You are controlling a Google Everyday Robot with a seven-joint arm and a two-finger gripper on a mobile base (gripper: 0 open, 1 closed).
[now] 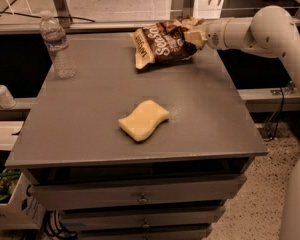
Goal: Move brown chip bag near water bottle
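Observation:
The brown chip bag (161, 44), dark brown with white "Sea Salt" lettering, is at the far right part of the grey table (90, 119), tilted with its right end raised. My gripper (194, 34) is shut on the bag's right end, reaching in from the right on the white arm. The water bottle (57, 45), clear with a white cap and a label band, stands upright at the table's far left corner, well apart from the bag.
A yellow wavy sponge (143, 120) lies near the table's middle. A small white pump dispenser bottle (0, 92) stands on a lower ledge to the left. Drawers run below the table's front edge. The robot's white body (295, 204) fills the lower right.

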